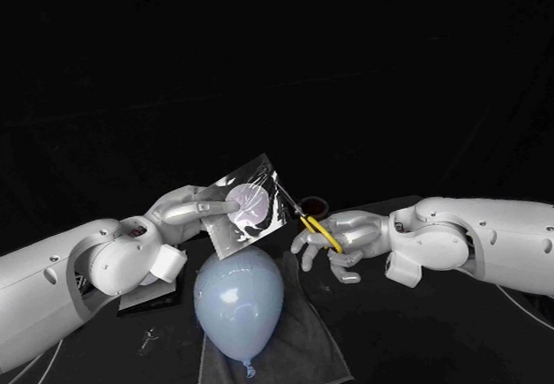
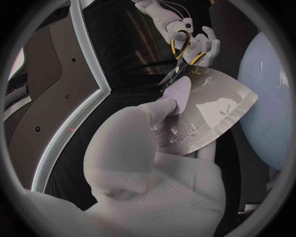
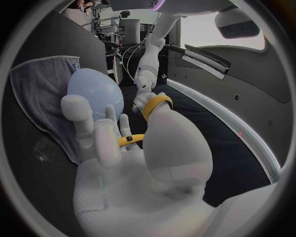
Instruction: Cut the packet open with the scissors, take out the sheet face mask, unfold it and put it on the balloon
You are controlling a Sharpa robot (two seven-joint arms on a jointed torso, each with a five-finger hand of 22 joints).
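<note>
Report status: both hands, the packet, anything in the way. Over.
Left hand holds packet aloft. Right hand holds scissors, blades at packet's edge. Balloon on towel below, clear of blades.

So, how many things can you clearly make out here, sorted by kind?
Packet, held by the left robot hand: 1
Scissors, held by the right robot hand: 1
Balloon: 1
Grey cloth under the balloon: 1
Total: 4
</note>
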